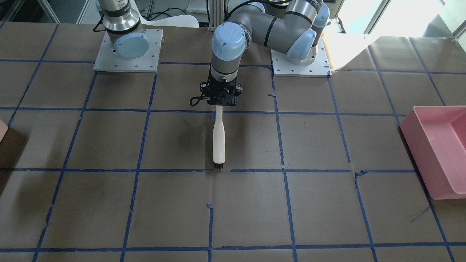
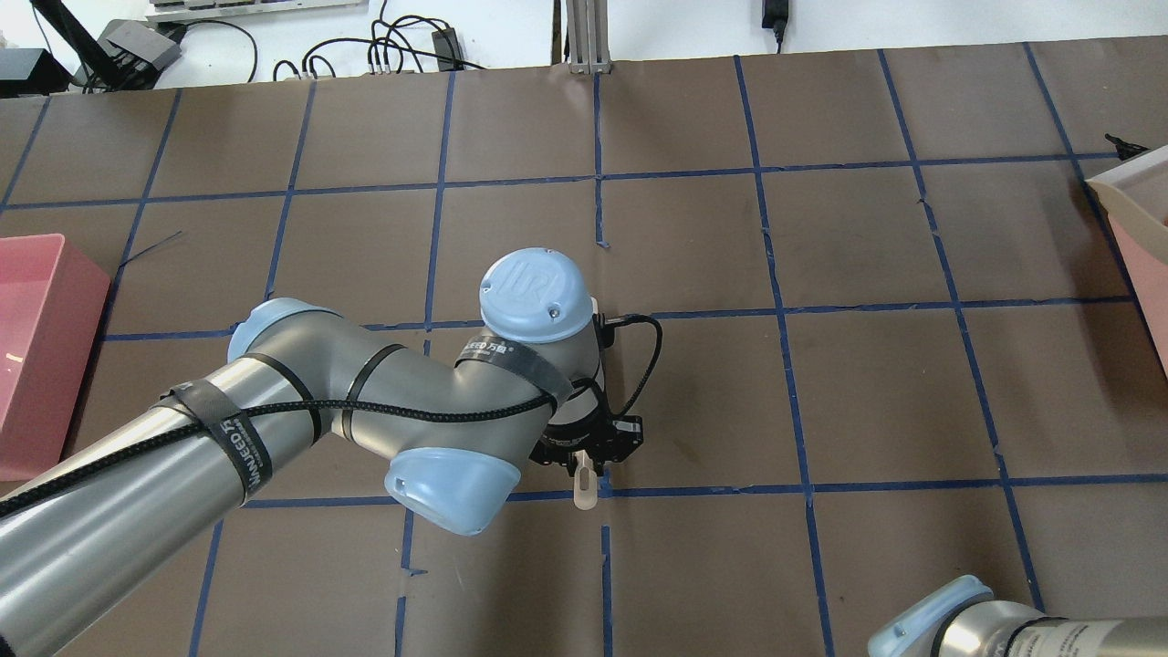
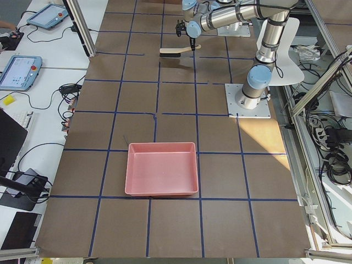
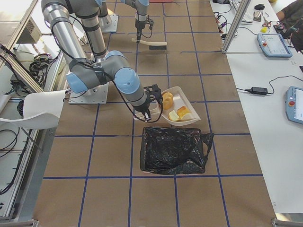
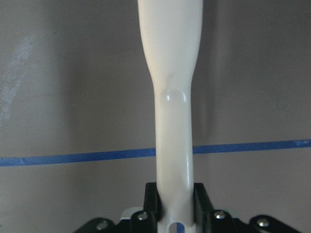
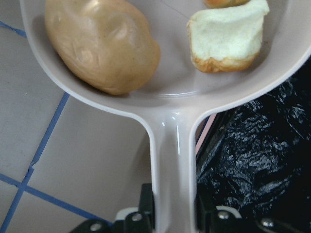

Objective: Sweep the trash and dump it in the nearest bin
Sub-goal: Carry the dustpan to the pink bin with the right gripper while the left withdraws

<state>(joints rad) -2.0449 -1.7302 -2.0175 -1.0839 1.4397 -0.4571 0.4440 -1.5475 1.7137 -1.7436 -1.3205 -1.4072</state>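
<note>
My left gripper (image 1: 218, 105) is shut on the cream handle of a brush (image 1: 219, 140) whose black bristles hang just above the table at mid-table; the handle fills the left wrist view (image 5: 170, 97). My right gripper (image 6: 172, 213) is shut on the handle of a beige dustpan (image 6: 170, 92), held level. The pan holds trash: a brown potato-like lump (image 6: 102, 46) and bread pieces (image 6: 226, 41). The pan (image 4: 177, 111) is beside the rim of the bin (image 4: 173, 151), which is lined with a black bag. A peach-pink corner of the bin (image 1: 2, 129) shows at the front view's left edge.
A large bright pink tub (image 1: 437, 145) stands at the table's end on my left side, also in the left side view (image 3: 162, 168). The brown table (image 1: 255, 203) carries a blue tape grid. Desks with tablets and cables border the far side.
</note>
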